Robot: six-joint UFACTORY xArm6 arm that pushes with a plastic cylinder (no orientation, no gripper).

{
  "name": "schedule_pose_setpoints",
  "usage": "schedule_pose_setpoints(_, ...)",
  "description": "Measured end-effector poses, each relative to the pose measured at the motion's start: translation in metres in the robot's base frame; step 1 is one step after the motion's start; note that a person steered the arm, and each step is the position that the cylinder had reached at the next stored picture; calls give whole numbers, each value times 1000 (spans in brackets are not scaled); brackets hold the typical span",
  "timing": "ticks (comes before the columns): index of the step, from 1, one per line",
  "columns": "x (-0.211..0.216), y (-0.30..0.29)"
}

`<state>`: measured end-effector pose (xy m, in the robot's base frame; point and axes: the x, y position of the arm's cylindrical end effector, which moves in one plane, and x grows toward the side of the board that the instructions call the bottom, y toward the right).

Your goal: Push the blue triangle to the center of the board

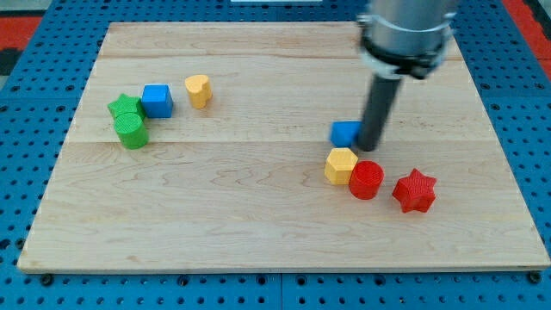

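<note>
Risk: my tip, no gripper fitted, touches blue triangle's right side; a push straying nearward would snag the yellow block just beside it.

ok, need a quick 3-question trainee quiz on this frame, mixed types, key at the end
1. True or false: my tip is at the right side of the blue triangle.
2. Which block lies nearest the blue triangle? A) green star B) yellow hexagon C) red star
3. Fill in: the blue cube sits between the green star and the yellow ____.

Key
1. True. The rod stands against the triangle's right side in this view; actual contact cannot be confirmed.
2. B. The yellow hexagon is just below it; the red star is further right, past the red cylinder.
3. Heart.
</note>
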<state>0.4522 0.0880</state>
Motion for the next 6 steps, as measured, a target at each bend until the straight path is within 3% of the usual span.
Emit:
schedule_pose_setpoints(1,-3,-48)
schedule_pose_setpoints(2,31,-111)
schedule_pose_setpoints(3,-20,-122)
schedule_pose_setpoints(4,-76,-39)
schedule_pose_setpoints(5,-51,-61)
schedule_pose_setpoints(6,-68,-118)
